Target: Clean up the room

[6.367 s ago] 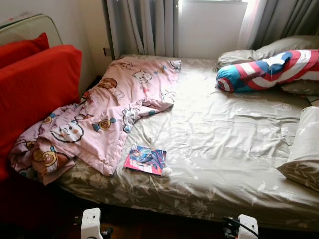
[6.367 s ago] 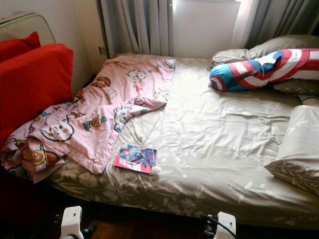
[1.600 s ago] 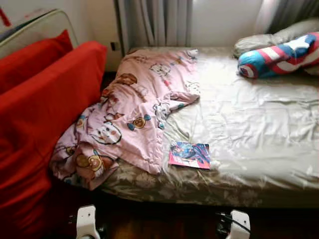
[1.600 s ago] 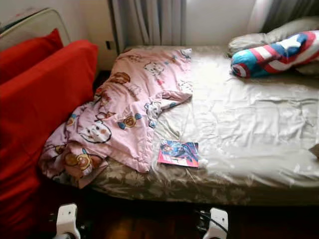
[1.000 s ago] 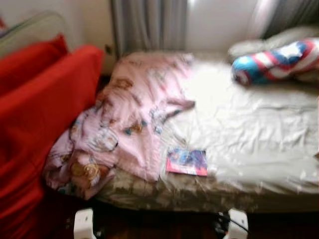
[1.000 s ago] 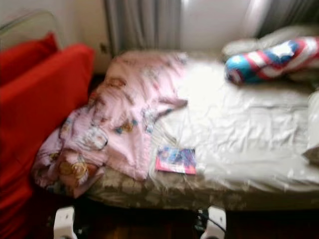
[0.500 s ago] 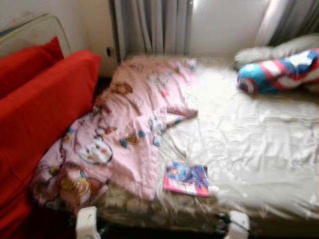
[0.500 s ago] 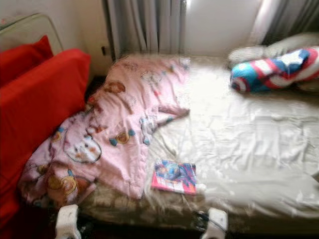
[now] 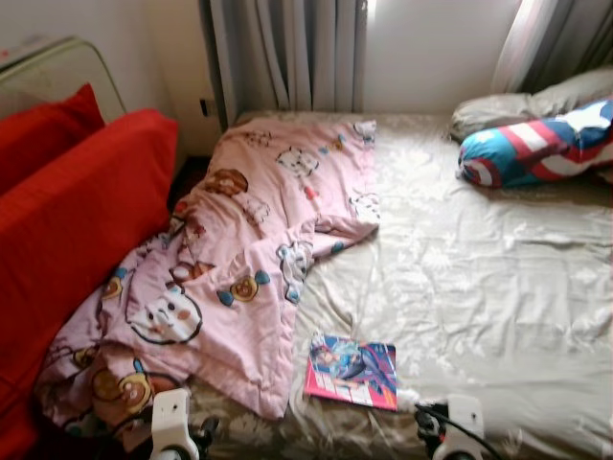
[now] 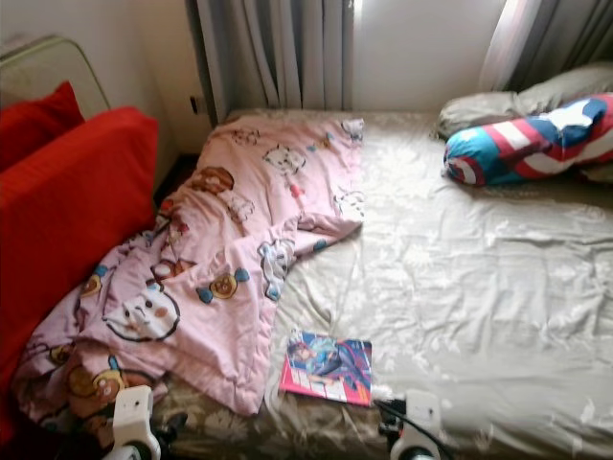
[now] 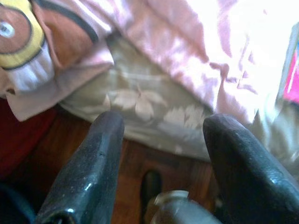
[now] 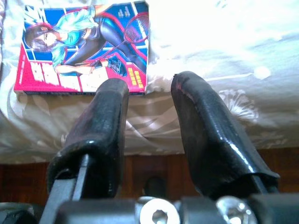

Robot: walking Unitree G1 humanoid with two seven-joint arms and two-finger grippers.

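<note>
Bed: one bed (image 9: 479, 278) with a beige leaf-patterned sheet lay before me, running up to grey curtains (image 9: 287, 53).
Blanket: I counted one pink cartoon-print blanket (image 9: 230, 259), crumpled along my left side of the bed and hanging over its near corner.
Book: one thin book (image 9: 352, 372) lay flat on the sheet near the front edge, just beside the blanket's lower hem. Its cover was pink and blue with a drawn figure in dark clothes.
Pillows: I saw one red, white and blue striped bolster (image 9: 536, 144) at the far right, with at least two beige pillows (image 9: 498, 110) behind it.
Red cushions: two red cushions (image 9: 77, 211) stood at the left edge.
Left gripper: the left gripper (image 11: 161, 158) hung low by the bed's near left corner, fingers spread apart and holding nothing.
Right gripper: the right gripper (image 12: 149, 135) sat low at the bed's front edge, pointing at the book, fingers parted and empty.
Head views: these gave me most of the bed and both white wrist housings at the bottom edge.
Left wrist view: it showed me brown wooden floor (image 11: 140, 163) under the bed edge and the blanket's hem close up.
Right wrist view: it showed me the book's cover in detail, with a racket drawn on it.
</note>
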